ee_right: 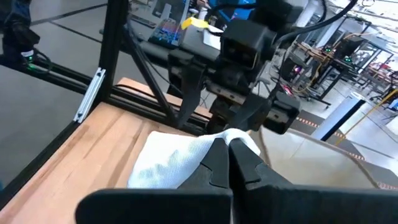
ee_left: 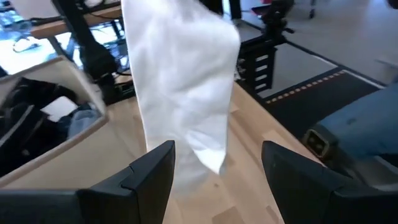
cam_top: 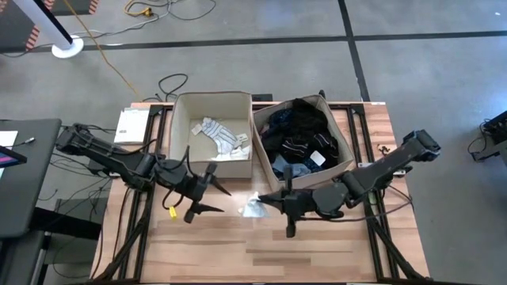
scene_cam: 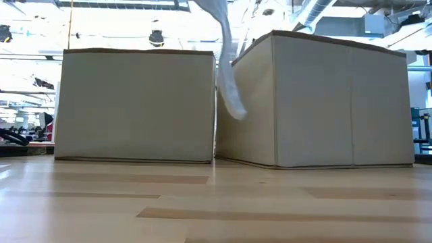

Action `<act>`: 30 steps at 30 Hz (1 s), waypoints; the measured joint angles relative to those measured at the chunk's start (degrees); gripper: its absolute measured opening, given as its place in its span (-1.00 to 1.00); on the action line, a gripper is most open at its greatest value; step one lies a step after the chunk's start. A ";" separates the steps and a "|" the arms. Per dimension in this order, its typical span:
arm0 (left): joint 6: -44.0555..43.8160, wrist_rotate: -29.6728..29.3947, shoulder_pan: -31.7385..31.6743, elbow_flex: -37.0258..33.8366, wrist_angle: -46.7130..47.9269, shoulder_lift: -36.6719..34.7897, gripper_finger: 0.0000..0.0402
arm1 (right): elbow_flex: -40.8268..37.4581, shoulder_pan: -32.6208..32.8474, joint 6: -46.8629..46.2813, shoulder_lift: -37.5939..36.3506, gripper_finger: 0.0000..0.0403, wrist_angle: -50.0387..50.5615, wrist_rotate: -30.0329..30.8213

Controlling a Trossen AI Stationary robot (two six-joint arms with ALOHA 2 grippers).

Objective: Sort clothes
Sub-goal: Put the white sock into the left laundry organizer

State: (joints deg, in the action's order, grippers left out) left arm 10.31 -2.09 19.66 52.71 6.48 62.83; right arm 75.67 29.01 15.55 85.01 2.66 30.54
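Observation:
A small white cloth (cam_top: pixel 253 208) hangs from my right gripper (cam_top: pixel 261 199), which is shut on it in front of the two bins, near the table's middle. In the low view the cloth (scene_cam: pixel 227 74) dangles in front of the gap between the bins. My left gripper (cam_top: pixel 224 200) stands open just left of the cloth and points toward it. In the left wrist view its two fingers (ee_left: pixel 152 171) stand apart below the hanging cloth (ee_left: pixel 180 81), with no touch that I can see. My right gripper pinches the white cloth at its upper end (ee_right: pixel 214 138) between its two shut fingers. The fingers come nearly level from the table's right side. The cloth hangs slack below them, and its lower end (scene_cam: pixel 236 111) is clear of the table.
The left beige bin (cam_top: pixel 181 127) holds striped socks (cam_top: pixel 222 136). The right beige bin (cam_top: pixel 339 134) holds dark clothes (cam_top: pixel 297 131) and a light blue piece. A small yellow thing (cam_top: pixel 172 212) lies by the left arm. Bare wood (cam_top: pixel 261 253) stretches toward the near edge.

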 joint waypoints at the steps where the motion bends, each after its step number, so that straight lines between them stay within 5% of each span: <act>1: 0.29 -0.76 0.00 0.00 -0.09 0.00 0.16 | 0.81 -0.09 0.03 0.00 -1.00 0.91 -0.01; 15: 4.99 -7.32 -0.02 0.00 -12.99 0.00 0.45 | 8.08 -3.87 4.33 0.00 -1.00 6.79 -0.61; 25: 3.99 -11.43 -0.80 0.02 -21.02 5.54 0.46 | 8.58 -10.52 4.44 0.04 -1.00 5.84 -5.87; 30: 5.00 -27.11 -1.45 -0.07 -24.36 8.85 0.45 | 8.58 -11.97 4.44 0.42 -1.00 4.20 -8.47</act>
State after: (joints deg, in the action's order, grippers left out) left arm 15.31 -29.21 18.21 52.64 -17.88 71.68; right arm 84.25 17.04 19.99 85.43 6.87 22.07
